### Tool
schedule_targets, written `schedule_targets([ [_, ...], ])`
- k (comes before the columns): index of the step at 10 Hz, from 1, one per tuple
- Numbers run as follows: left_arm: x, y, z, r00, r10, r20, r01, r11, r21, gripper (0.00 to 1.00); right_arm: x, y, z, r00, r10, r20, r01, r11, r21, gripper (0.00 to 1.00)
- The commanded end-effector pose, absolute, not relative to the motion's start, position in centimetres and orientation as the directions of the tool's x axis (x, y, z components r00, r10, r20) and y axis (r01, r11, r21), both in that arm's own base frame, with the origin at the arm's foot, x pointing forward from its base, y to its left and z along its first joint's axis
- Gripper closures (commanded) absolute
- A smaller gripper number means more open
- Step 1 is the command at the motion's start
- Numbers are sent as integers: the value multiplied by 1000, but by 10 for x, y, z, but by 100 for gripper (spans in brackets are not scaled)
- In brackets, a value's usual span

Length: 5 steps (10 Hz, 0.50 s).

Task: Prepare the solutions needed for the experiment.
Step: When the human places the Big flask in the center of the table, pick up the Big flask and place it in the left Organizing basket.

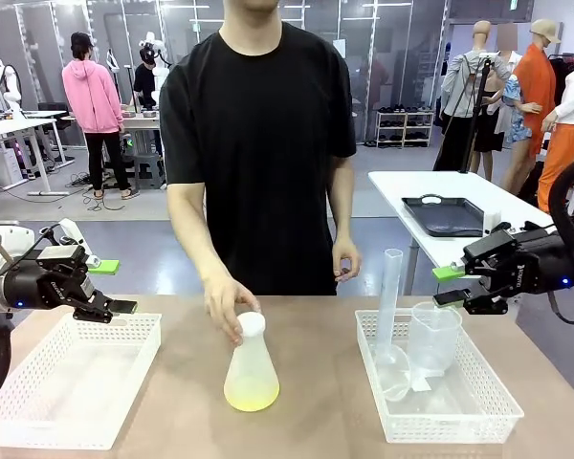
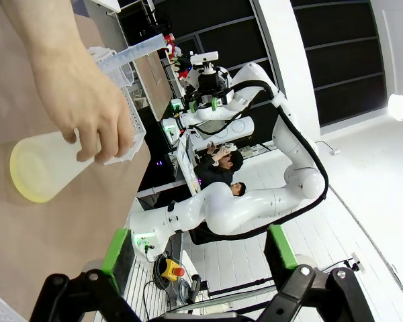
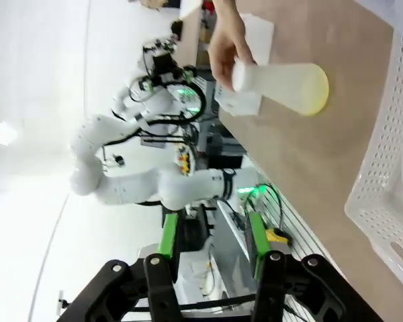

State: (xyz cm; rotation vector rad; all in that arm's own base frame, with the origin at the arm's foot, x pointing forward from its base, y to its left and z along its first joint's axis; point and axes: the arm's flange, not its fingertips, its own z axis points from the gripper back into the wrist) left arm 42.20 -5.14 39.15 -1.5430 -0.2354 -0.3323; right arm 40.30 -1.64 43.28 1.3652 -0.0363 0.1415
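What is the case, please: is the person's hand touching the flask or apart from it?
Touching. The front view shows the hand closed over the neck of the flask; the right wrist view shows the same grip.

The flask (image 1: pixel 252 363), liquid (image 1: pixel 252 395) inside, stands on the counter (image 1: pixel 316 402); left basket (image 1: pixel 77 382) at nine o'clock, right basket (image 1: pixel 454 426), holding a beaker (image 1: pixel 433 337), at three.

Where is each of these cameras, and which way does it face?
Front: fixed between the arms, facing the person across the table; left gripper and right gripper show.
Left wrist: behind the left gripper's fingers, facing the right arm.
Right wrist: behind the right gripper's fingers, facing the left arm.
All share the person's hand on the conical flask.
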Motion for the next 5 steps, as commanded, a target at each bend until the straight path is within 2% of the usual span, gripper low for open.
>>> schedule_targets([
  [1,422,-52,393,932,-62,356,356,-8,-934,0,404,-13,429,996,-11,91,-88,162,983,49],
  [2,422,-52,393,932,-62,356,356,-8,-934,0,403,-10,427,996,-36,80,-73,159,985,47],
  [3,422,-52,393,932,-62,356,356,-8,-934,0,402,-7,424,996,-54,76,-67,158,985,29],
  [4,422,-52,393,932,-62,356,356,-8,-934,0,401,-5,421,995,-69,67,-56,150,987,27],
  [5,422,-52,393,932,-62,356,356,-8,-934,0,400,-4,418,995,-90,53,-39,145,989,9],
])
